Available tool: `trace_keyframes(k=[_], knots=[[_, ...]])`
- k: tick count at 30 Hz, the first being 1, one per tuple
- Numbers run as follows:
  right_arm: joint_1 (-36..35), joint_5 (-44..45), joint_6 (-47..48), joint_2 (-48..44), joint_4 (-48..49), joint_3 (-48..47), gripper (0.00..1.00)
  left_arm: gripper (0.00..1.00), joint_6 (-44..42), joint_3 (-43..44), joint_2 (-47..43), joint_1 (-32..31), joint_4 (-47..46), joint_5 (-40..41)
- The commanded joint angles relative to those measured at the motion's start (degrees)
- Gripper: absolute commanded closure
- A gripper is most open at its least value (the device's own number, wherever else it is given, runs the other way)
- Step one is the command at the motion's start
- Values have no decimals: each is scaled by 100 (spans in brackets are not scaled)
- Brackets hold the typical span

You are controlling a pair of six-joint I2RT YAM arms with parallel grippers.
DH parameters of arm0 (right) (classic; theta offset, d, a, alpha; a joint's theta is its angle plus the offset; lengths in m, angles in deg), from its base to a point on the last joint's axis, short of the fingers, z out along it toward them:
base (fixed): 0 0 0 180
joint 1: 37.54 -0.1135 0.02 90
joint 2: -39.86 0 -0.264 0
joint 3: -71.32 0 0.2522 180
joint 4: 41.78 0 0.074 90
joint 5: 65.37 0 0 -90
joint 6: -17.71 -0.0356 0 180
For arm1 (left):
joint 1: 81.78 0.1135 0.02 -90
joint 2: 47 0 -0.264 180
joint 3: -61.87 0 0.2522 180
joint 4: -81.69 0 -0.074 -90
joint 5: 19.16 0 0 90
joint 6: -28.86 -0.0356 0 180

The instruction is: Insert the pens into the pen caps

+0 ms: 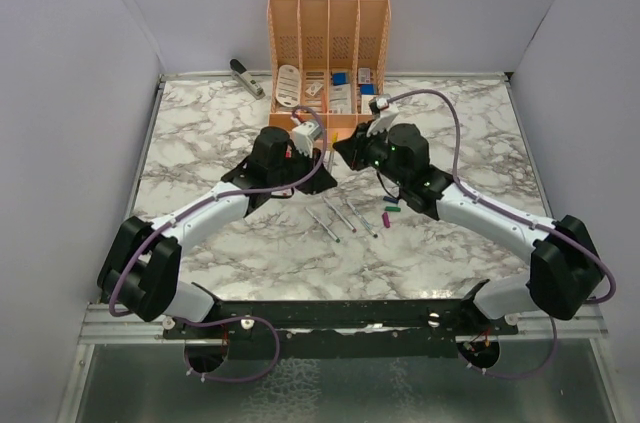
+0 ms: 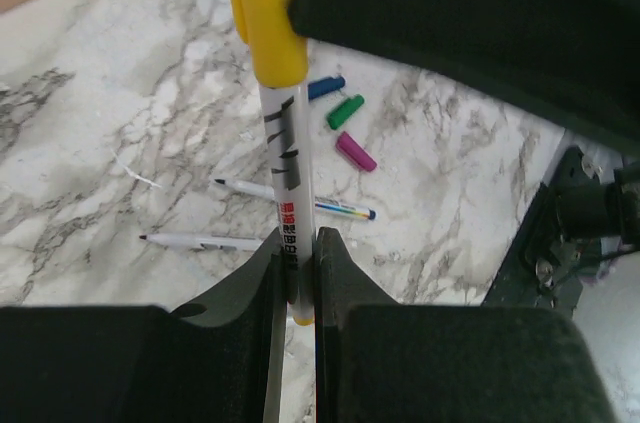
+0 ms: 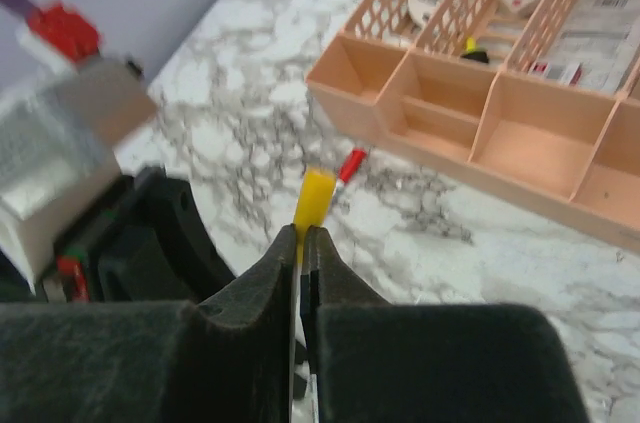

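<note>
One pen [image 2: 288, 203] is held up off the counter [image 1: 200, 143], near its far edge and just in front of the organizer [image 1: 328, 38], shared by both arms. The left gripper [image 2: 297, 255] has its fingers clamped on the lower barrel. The right gripper [image 3: 303, 243] has its fingers pinched together on the yellow cap [image 3: 316, 199] at the pen's other end.

Handling, as a guess: light, stiff, smooth plastic, so likely to slip or twist if pushed off-axis. Best to grip mid-barrel and take the cap by its sides.

Look: white barrel, black and red print, yellow cap over one end. Can't tell if it is fully seated.

Other bare pens [image 1: 345, 215] lie mid-counter, with a blue cap [image 2: 325, 88], green cap [image 2: 345, 111] and purple cap [image 2: 356, 151] near them toward the right edge.
</note>
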Motion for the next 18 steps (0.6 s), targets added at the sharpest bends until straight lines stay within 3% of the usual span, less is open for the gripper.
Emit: trace_keyframes(k=[1,10,18], knots=[[-387,-485,168,342,-1801,339,99,100,-239,753,-317,235,-1013,885],[-387,22,133,376,-1665,-160,99,100,-196,403,-305,257,-383,884],[-385,880,419,231,-1692,-684,99,100,-112,255,-369,303,849,1665]])
